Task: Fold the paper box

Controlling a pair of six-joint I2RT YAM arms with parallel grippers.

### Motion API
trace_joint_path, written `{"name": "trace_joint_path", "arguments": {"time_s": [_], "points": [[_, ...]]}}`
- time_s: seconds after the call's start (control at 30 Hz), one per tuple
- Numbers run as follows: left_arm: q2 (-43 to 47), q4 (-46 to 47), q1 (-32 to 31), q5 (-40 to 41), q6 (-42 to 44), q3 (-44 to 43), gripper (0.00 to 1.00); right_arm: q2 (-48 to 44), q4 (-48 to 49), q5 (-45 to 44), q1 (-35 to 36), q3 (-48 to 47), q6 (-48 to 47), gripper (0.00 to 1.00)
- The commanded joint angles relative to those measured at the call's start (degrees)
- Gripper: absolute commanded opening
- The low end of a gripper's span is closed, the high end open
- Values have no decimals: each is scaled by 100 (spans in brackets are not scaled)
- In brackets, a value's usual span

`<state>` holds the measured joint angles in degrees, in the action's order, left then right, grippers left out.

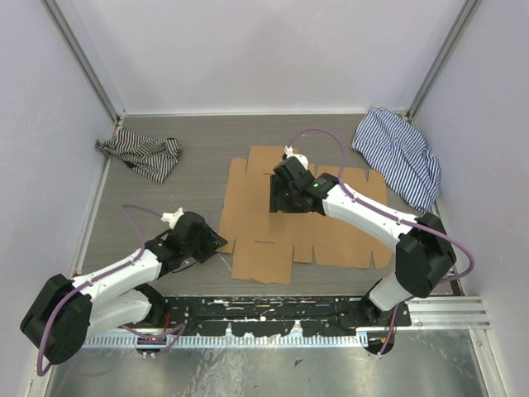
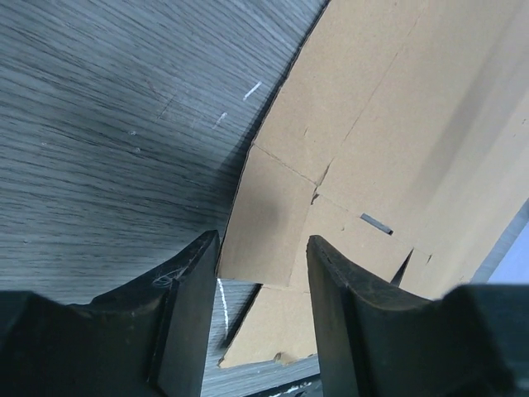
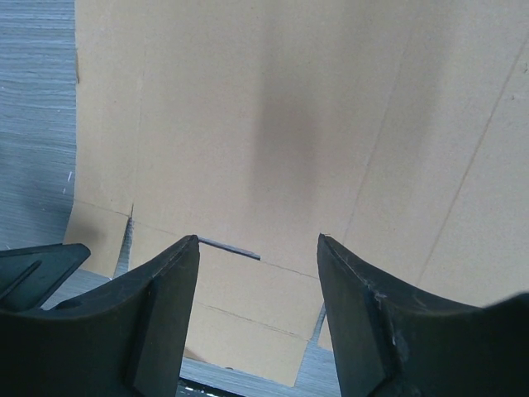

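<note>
On the desk (image 1: 165, 207), the paper box (image 1: 264, 240) is laid flat and unfolded at centre. The right hand (image 3: 259, 240) is held spread above its middle; the left hand (image 2: 263, 244), also spread, is set at its eight o'clock edge.

We see a crumpled black-and-white striped cloth (image 1: 142, 155) lying at the far left of the grey wood-grain table (image 1: 198, 149), near its edge. A blue-and-white striped cloth (image 1: 398, 157) lies bunched in the far right corner. Pale walls (image 1: 264, 50) enclose the table on three sides, and both cloths lie well apart.
</note>
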<state>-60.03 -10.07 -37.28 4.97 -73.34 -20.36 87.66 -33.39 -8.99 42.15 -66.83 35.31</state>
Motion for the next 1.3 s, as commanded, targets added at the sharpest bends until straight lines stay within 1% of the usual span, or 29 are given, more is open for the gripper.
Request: {"name": "trace_joint_path", "arguments": {"time_s": [0.0, 0.3, 0.33, 0.4, 0.43, 0.5, 0.63, 0.73, 0.87, 0.97, 1.1, 1.27], "points": [[146, 77, -16, 296, -50, -76, 52, -262, 166, -164, 10, -4, 66, 64], [-446, 157, -15, 199, 24, -393, 31, -233, 126, -76, 8, -72, 37, 64], [-505, 159, -15, 187, 41, -443, 26, -232, 104, -76, 11, -80, 36, 64], [-590, 160, -16, 165, 96, -531, 4, -213, 65, -57, 11, -129, 56, 65], [-600, 115, -10, 156, 157, -626, 0, -203, 49, -30, 8, -152, 54, 66], [-551, -112, -16, 137, 391, -841, 0, -169, -8, 12, 12, -257, 65, 66], [-188, -931, -23, 305, 1092, -1433, 0, -98, -133, 102, 9, -583, 99, 69], [65, -1612, -22, 439, 1832, -1953, 0, 6, -245, 242, 8, -940, 164, 71], [176, -2385, -52, 322, 3010, -2598, 0, 181, -154, 703, 5, -1414, 303, 72], [254, -2920, -132, 401, 3598, -2965, 0, 445, -180, 1029, 12, -1916, 436, 71], [462, -3456, -245, 652, 4056, -3247, 0, 756, -127, 1357, 12, -2450, 704, 71], [831, -3691, -518, 1142, 4314, -3599, 0, 1286, -301, 1582, 9, -3207, 1046, 71]]}}
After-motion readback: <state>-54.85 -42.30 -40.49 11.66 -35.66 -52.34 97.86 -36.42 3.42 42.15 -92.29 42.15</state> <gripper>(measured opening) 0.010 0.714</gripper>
